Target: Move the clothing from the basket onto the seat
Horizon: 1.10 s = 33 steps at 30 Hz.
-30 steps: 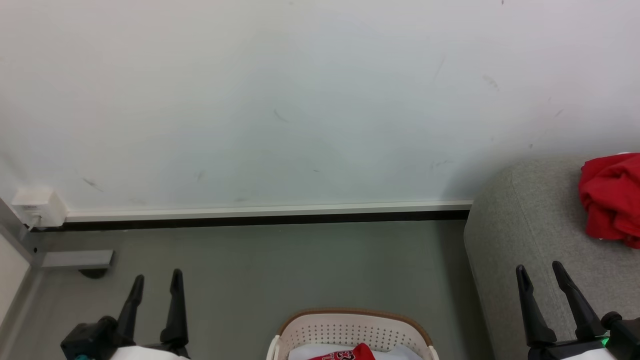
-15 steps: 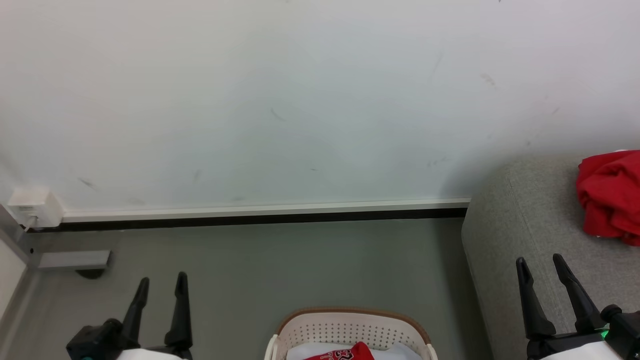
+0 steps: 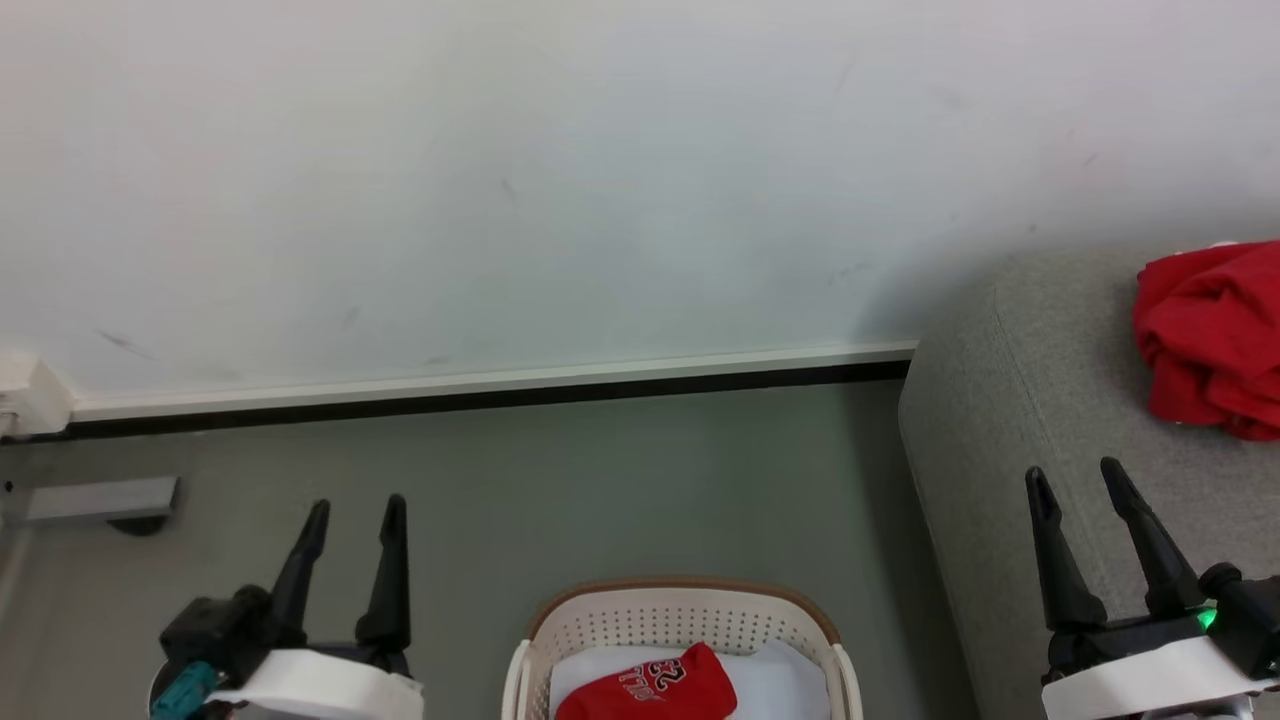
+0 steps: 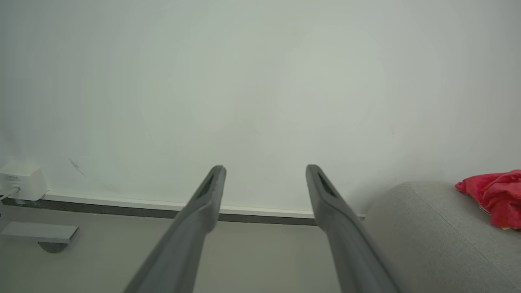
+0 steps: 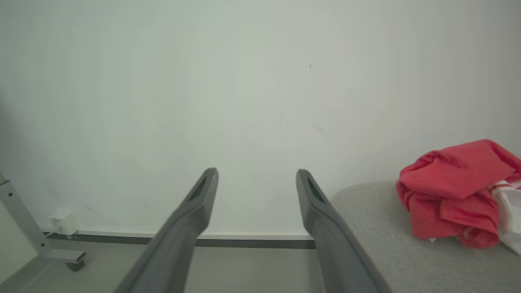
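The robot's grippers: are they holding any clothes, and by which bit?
Nothing is held. The left gripper and right gripper are open and empty. A red jersey lies in the basket, a red garment on the sofa.

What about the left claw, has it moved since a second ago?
Yes. The whole picture shifted because the camera moved, but the left claw now sits nearer the basket, so it went right, toward the basket.

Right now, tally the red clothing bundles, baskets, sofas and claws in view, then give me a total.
Red clothing bundles: 2, one in the basket, one on the sofa
Baskets: 1
Sofas: 1
Claws: 2, the left claw and the right claw, both open
Total: 6
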Motion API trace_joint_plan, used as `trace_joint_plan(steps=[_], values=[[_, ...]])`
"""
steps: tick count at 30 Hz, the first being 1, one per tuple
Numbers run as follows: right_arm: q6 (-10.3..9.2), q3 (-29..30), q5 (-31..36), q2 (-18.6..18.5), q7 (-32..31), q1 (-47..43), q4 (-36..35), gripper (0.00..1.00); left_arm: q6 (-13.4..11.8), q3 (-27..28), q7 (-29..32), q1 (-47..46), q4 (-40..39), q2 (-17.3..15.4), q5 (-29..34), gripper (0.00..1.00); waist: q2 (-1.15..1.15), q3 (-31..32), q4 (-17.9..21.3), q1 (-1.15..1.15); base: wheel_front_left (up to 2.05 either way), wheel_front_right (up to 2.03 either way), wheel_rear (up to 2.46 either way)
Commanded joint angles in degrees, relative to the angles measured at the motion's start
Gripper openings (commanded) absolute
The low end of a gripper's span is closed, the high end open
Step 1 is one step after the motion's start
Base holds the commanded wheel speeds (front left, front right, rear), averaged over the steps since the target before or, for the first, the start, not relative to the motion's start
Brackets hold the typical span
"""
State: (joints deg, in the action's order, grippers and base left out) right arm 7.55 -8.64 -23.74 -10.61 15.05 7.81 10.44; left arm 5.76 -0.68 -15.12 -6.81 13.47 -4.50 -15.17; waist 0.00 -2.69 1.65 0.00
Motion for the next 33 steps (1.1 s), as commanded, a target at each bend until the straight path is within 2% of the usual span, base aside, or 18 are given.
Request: trace_joint_plan(steps=[1, 14, 24, 33], values=[[-0.13, 0.18, 0.4, -0.34, 0.16, 0.82, -0.3, 1.0, 0.18, -0.13, -0.04, -0.81, 0.13, 0.0, 0.43, 1.0, 0.0, -1.49, 0.94, 0.0, 0.0, 0.0, 0.0], [-0.13, 1.9, 2.02, 0.37, 0.16, 6.1, -2.64, 1.0, 1.64, -4.74, -0.04, -7.95, 3.86, -0.8, -0.55, 1.0, 0.0, -9.73, 4.57, 0.0, 0.0, 0.0, 0.0], [-0.13, 3.63, 3.47, 0.59, 0.16, 10.36, -5.7, 1.0, 1.66, -12.78, 1.08, -13.34, 9.21, -1.69, -2.45, 1.0, 0.0, -15.68, 7.1, 0.0, 0.0, 0.0, 0.0], [-0.13, 5.03, 4.43, 2.8, 0.08, 13.18, -7.79, 1.0, 1.65, -20.76, 5.33, -20.15, 18.46, -4.36, -4.72, 1.0, 0.0, -21.91, 8.66, 0.0, 0.0, 0.0, 0.0]])
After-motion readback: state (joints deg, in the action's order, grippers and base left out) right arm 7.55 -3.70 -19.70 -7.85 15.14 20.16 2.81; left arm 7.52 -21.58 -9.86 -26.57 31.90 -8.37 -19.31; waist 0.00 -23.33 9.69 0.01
